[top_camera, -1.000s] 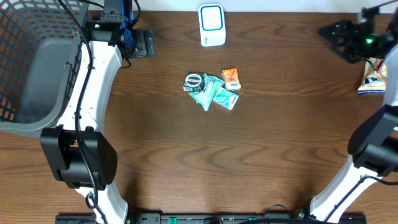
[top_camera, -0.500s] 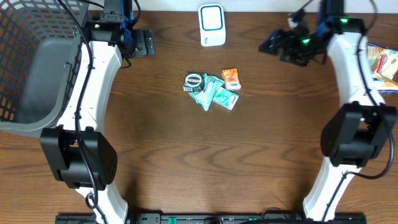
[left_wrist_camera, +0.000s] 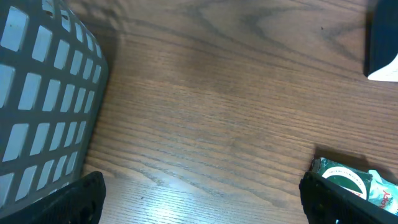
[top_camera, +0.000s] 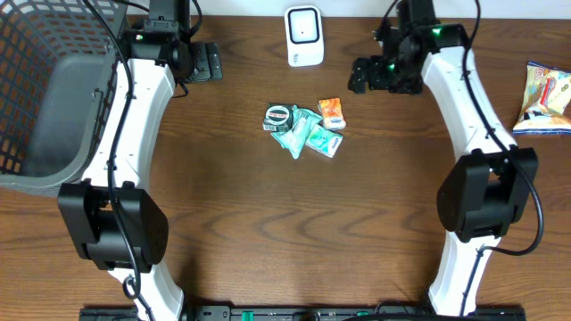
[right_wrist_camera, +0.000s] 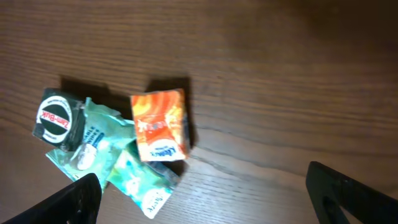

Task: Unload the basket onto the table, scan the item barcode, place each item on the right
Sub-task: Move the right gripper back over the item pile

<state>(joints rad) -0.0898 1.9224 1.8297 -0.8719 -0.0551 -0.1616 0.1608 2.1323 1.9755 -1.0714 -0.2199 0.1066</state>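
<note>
Jaws on both grippers stand wide apart, holding nothing; the right gripper (top_camera: 360, 76) hovers just right of the scanner (top_camera: 304, 36), the left gripper (top_camera: 210, 61) sits near the basket (top_camera: 27, 53); the item pile (top_camera: 303, 132) lies mid-table, toward the robot from the right jaws; its orange packet (top_camera: 331, 112) is nearest them, long axis pointing roughly at the scanner, so the right arm seems better placed

Left arm (top_camera: 134, 116): white curved link shells between bulky black joint housings.
Right arm (top_camera: 468, 98): the same white shells and black joints.
Cables (top_camera: 115, 107): black, strung along the links.
Indicator lights (top_camera: 437, 33): small green dots near each wrist, probably LEDs.
Fingertips (left_wrist_camera: 68, 199): matte black, blunt-ended.
</note>
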